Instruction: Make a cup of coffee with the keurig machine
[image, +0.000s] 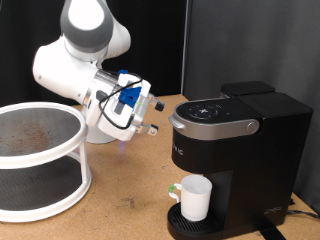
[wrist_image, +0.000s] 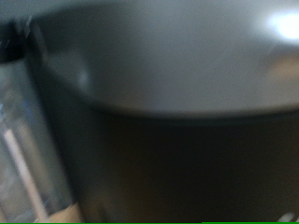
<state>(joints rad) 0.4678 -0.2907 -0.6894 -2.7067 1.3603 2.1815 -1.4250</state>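
The keurig machine (image: 235, 140) is a black box with a grey-silver lid, which is down, at the exterior view's right. The white cup (image: 195, 197) stands upright on its round drip tray (image: 180, 222), under the spout. My gripper (image: 154, 116) hangs in the air just to the exterior view's left of the lid, at lid height and pointing at the machine. Its fingers stand apart with nothing between them. The wrist view is a blurred close-up of the machine's grey lid and dark body (wrist_image: 187, 103); no fingers show there.
A white two-tier round stand (image: 40, 160) with mesh shelves sits at the exterior view's left on the wooden table (image: 130, 190). A small green bit (image: 172, 187) shows by the cup's left side. A black curtain hangs behind.
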